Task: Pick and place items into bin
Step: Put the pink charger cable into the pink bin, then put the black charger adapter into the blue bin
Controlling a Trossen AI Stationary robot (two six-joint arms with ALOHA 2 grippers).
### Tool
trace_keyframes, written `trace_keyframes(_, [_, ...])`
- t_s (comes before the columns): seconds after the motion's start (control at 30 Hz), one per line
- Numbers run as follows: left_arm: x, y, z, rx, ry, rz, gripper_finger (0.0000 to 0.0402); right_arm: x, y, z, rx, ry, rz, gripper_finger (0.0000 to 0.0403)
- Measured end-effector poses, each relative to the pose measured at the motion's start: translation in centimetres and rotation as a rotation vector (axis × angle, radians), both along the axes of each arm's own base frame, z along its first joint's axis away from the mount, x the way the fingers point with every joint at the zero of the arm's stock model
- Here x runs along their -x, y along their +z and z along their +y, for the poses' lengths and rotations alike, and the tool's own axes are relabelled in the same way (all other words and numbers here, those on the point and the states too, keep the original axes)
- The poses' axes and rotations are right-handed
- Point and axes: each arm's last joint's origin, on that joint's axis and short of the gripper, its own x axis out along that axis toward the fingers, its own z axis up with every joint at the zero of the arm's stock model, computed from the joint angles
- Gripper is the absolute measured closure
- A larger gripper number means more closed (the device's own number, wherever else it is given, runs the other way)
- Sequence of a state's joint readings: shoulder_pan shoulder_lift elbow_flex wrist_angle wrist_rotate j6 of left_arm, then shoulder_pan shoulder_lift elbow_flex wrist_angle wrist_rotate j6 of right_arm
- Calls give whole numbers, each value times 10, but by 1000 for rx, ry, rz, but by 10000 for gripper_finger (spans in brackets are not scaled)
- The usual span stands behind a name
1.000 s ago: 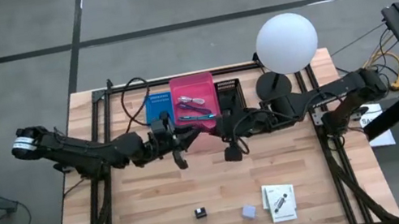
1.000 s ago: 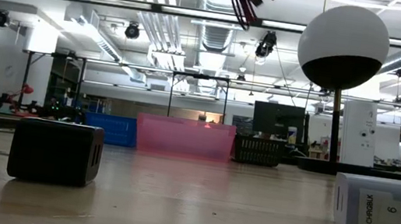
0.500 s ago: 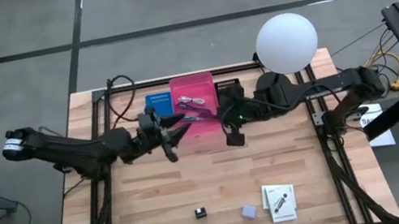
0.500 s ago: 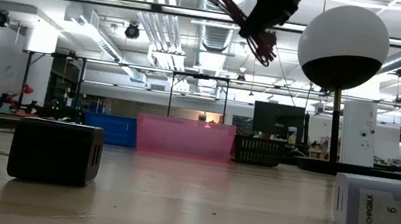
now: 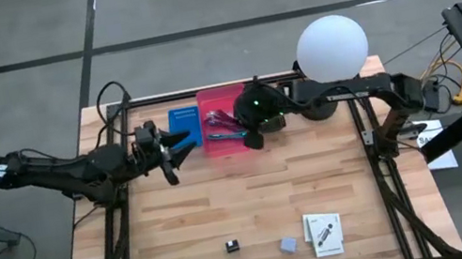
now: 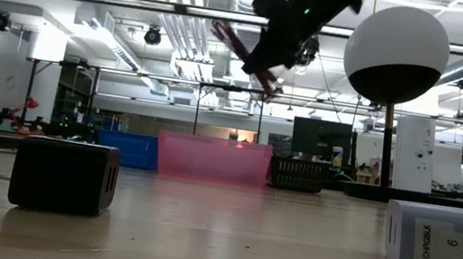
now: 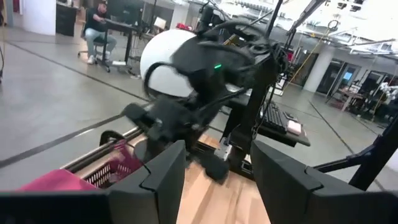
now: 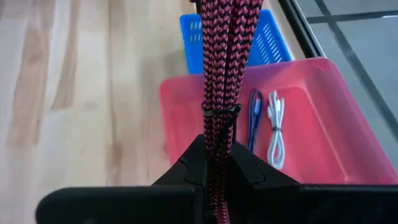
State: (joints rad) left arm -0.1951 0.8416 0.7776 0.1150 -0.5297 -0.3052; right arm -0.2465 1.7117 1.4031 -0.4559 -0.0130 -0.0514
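Note:
My right gripper (image 8: 214, 157) is shut on a magenta-and-black braided strap (image 8: 221, 56), a bundle bound by a thin black tie. It hovers over the pink bin (image 5: 226, 121) at the table's far edge, well above it in the low view (image 6: 293, 25). A blue and a white cable (image 8: 274, 127) lie in the bin. My left gripper (image 5: 168, 156) is open, in the air left of the bin by the blue basket (image 5: 183, 124). A black cube (image 5: 232, 246), a grey-blue cube (image 5: 288, 245) and a white card (image 5: 324, 232) lie near the table's front edge. My right gripper pinches the strap bundle between its two fingers just behind the black tie (image 8: 219, 112), several strands together. The fingers lie along the bundle. The strap is lifted clear and sticks out slanting past the fingertips (image 6: 240, 54) over the bin.
A black basket (image 5: 265, 104) stands right of the pink bin, and the white globe lamp (image 5: 331, 50) rises just behind my right arm. In the low view the black cube (image 6: 64, 176) and the grey-blue cube sit close to the camera. Bare wood lies mid-table.
My right gripper has carried the strap down and toward the far edge, over the pink bin, tipping so the bundle slants. My left gripper has drawn back toward the table's left and far side, away from the right gripper.

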Motion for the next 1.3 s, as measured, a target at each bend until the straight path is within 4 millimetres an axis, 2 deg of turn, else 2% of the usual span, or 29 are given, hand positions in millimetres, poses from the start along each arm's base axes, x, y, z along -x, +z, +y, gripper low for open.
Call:
trace_keyframes(0.27, [2,1,0,-93,5,25,235,-29,-36,-45,24,-78,-111,390])
trace_keyframes(0.47, [2,1,1,-129,8,39,235,-35,-65,-81,35,-163,-24,390])
trace_keyframes(0.6, [3,2,1,-125,8,33,235,-41,-72,-99,71,-180,14,390])
trace_keyframes(0.83, [2,2,1,-126,9,37,235,-45,-73,-118,114,-176,123,387])
trace_keyframes(1.1, [1,1,0,-128,9,42,235,-46,-63,-127,125,-205,133,332])
trace_keyframes(1.3, [2,1,0,-128,9,41,235,-47,-54,-129,129,-205,132,308])
